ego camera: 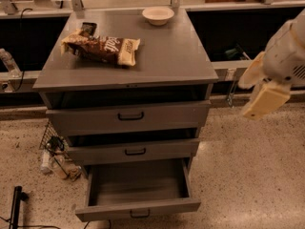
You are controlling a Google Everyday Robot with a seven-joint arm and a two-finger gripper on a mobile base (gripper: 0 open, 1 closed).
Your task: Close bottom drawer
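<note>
The bottom drawer point(137, 207) of the grey cabinet is pulled far out, and its inside is empty. Its small black bar handle point(139, 214) sits on the front panel at the frame's lower edge. The middle drawer point(135, 151) and the top drawer point(129, 116) each stand out a little, with a dark gap above them. My gripper point(244, 100), white with cream fingers point(265, 100), hangs in the air to the right of the cabinet above the height of its top. It is open, empty and touches nothing.
On the cabinet top point(167, 56) lie a brown snack bag point(102, 47) and a white bowl point(157, 15). Bottles and clutter point(56, 159) sit on the floor left of the cabinet. A black pole point(15, 205) stands at lower left. Dark shelving runs behind.
</note>
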